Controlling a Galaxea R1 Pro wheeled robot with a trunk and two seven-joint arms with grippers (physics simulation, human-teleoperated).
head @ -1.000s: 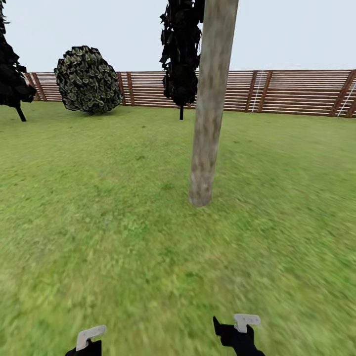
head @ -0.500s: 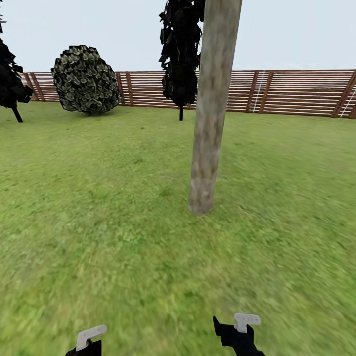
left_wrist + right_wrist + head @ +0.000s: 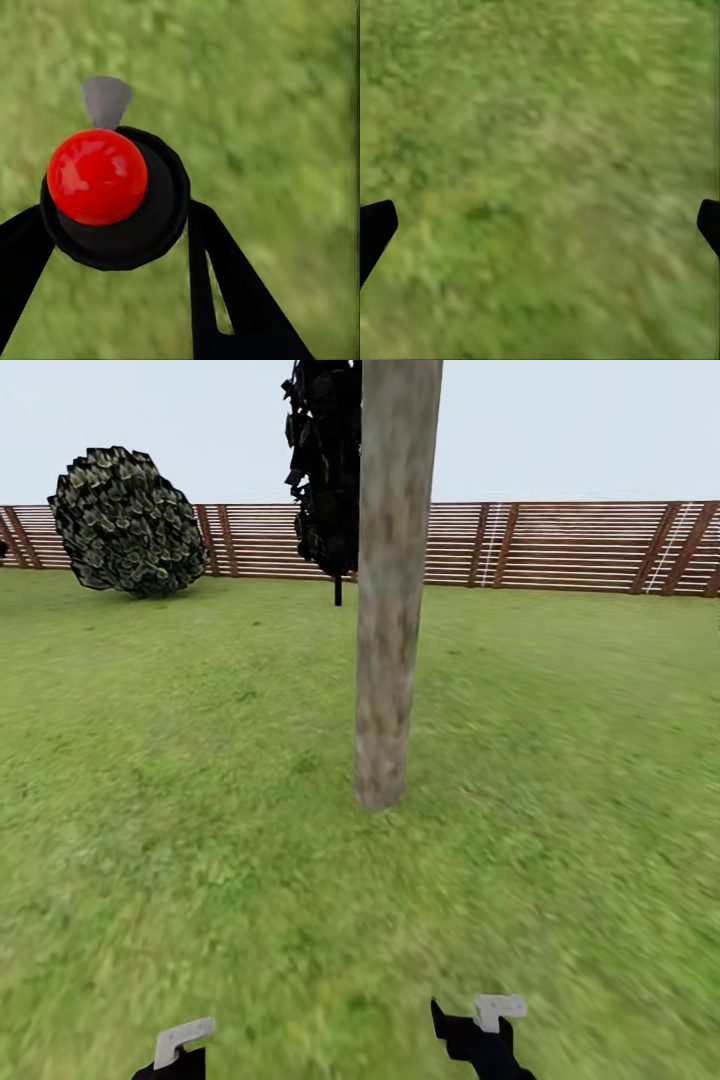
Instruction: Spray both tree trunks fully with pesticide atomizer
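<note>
- My left gripper point(image 3: 172, 1050): black body, pale grey tab.
- My right gripper point(image 3: 484, 1028): the same black, pale grey tab.
- Fingers point(image 3: 240, 300): flat black, one slotted.

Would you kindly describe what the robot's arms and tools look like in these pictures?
In the head view each arm end is matte black with a pale grey bracket on top: the left tool and the right tool. In the wrist views the fingers are flat, black and tapering. No cables or markings are visible.
</note>
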